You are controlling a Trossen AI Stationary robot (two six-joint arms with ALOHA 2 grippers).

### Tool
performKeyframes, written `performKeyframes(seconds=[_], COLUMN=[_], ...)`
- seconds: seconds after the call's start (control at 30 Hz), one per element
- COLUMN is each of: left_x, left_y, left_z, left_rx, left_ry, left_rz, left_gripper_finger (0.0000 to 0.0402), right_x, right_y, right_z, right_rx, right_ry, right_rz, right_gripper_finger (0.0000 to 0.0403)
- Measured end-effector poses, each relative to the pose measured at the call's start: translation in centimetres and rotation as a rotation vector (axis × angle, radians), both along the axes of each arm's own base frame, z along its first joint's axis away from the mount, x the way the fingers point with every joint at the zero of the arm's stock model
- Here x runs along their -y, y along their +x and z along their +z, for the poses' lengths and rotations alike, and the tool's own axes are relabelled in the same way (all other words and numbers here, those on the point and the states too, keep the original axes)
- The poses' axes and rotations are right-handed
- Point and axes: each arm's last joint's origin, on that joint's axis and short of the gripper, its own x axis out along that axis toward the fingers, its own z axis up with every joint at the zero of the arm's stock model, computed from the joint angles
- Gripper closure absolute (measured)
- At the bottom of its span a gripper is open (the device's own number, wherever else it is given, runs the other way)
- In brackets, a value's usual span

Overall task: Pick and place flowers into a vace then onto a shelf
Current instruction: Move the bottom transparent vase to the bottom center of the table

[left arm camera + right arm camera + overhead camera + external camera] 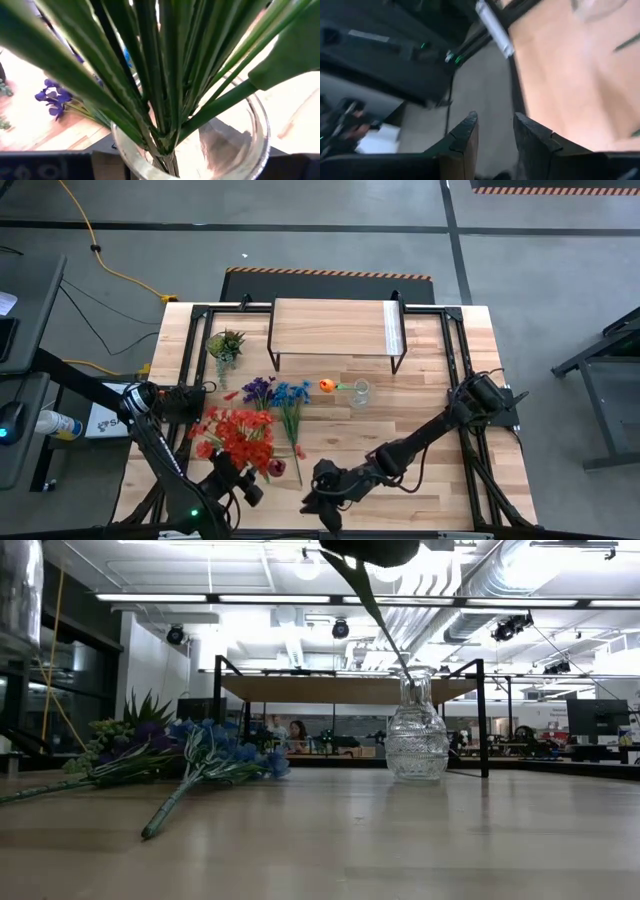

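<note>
Flowers [237, 435], red: bunched in glass vase [200, 145], well short of the shelf [330, 328]. My left claw [238, 478] clamps the vase; right claw [495, 132] barely parted, empty. Next: carry upright onto shelf.

The left gripper [243, 485] is showing beside red flowers [238, 435] at the table's seven o'clock. Green stems [165, 75] are filling the left wrist view, running off its edge. A glass vase [250, 150] rim is being cut off there too. The right wrist view is blurring the tabletop [560, 75].
</note>
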Motion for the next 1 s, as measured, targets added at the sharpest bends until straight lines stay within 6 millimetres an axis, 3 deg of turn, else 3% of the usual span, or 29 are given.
performKeyframes(seconds=[0.27,0.53,0.73,1.0], left_x=[0.4,0.7,0.6,0.5], left_y=[0.4,1.3,4.3,8.4], left_z=[1.2,1.2,1.2,1.7], left_rx=[0.068,0.137,0.134,0.117], left_ry=[0.01,-0.001,0.026,0.101], left_rz=[-0.035,-0.057,-0.113,-0.236], left_gripper_finger=[0.0199,0.0199,0.0199,0.0199], right_x=[-2.0,-5.0,-7.1,-8.7], right_y=[-1.6,-5.6,-8.2,-10.3], right_z=[-0.4,-2.5,-3.1,-3.2], right_rx=[-0.155,-0.505,-0.601,-0.614], right_ry=[0.141,0.153,0.144,0.162], right_rz=[0.189,0.258,0.217,0.08], right_gripper_finger=[0.0289,0.0289,0.0289,0.0289])
